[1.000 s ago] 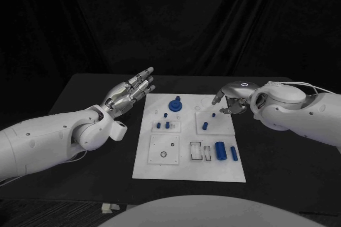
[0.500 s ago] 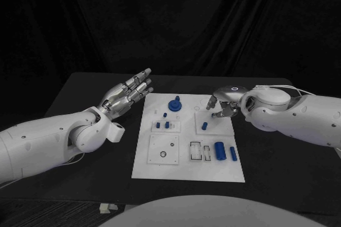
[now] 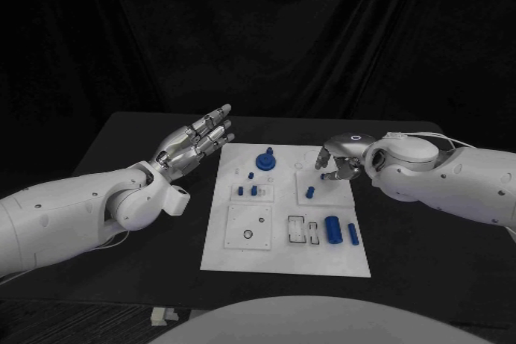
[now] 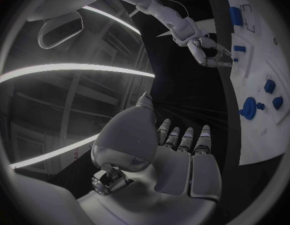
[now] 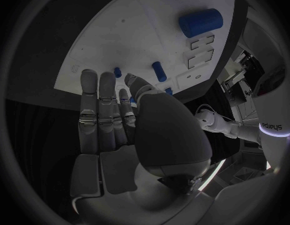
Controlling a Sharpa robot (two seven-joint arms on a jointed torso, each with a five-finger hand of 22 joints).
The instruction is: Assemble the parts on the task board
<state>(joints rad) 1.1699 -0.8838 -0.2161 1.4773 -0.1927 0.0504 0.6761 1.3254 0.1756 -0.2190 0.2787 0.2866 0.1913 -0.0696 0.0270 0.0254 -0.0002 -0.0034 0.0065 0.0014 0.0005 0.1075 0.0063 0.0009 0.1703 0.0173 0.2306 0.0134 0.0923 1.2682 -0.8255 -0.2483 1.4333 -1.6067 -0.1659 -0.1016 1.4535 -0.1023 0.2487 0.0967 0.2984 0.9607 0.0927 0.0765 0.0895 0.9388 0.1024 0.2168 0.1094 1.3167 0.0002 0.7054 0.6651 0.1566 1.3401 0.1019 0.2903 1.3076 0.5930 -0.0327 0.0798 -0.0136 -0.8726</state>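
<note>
Your left hand (image 3: pixel 197 141) sat off the task board (image 3: pixel 286 260) at upper left of the head view, fingers straight and side by side, holding nothing; parked clear, I'd judge, to leave the board free. Your right hand (image 3: pixel 340 159) hung over the board's upper right corner, fingers curled downward; whether they pinched anything, you couldn't tell. The small blue peg (image 3: pixel 309 192) stood right at those fingertips, between finger and thumb. The blue cylinder (image 3: pixel 335 230) lay lower, well apart.

One readable word: "sharpa" logo text, partly legible, on a white robot body (image 5: pixel 273 127) at the edge of the right wrist view. Nothing else legible.
</note>
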